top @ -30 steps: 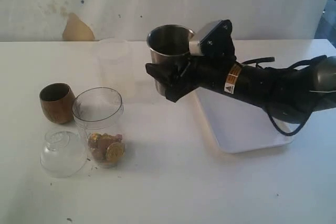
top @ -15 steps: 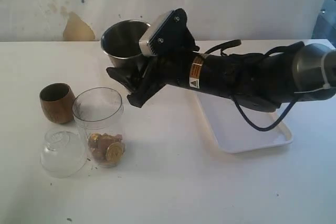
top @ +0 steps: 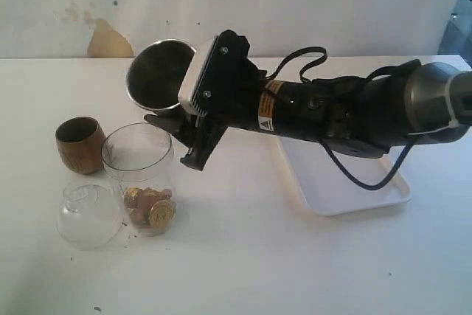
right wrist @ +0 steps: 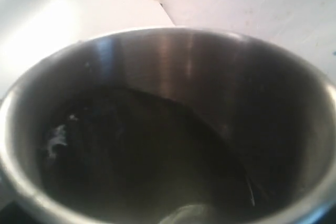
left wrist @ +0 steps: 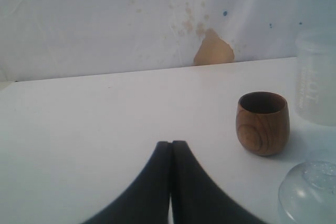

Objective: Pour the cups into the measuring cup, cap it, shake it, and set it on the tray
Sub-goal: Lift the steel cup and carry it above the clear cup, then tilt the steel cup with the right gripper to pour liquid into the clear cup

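Measuring cup [top: 140,171] upright on tabletop [top: 243,256], left of centre, uncapped, gold coin-like pieces [top: 151,208] in the bottom. Sweep from left: left claw [left wrist: 171,148] pressed together, gripping nothing, well above the tabletop, seen only in its own wrist view. Wooden cup [top: 80,144] upright at 10 o'clock of the measuring cup, just beside it. Clear dome lid [top: 88,215] at 8 o'clock of it, dome up, can't tell if they touch. Steel tumbler [top: 156,71] at 12 o'clock, off the tabletop, tipped with mouth toward the camera, low edge of its rim near the measuring cup's rim. Right claw [top: 175,136] spread wide, clamped on the tumbler's body. Tumbler inside [right wrist: 173,77] looks dark in the right wrist view, contents can't tell. Tray [top: 335,195] at 3 o'clock, flat on the tabletop, partly under the right arm.
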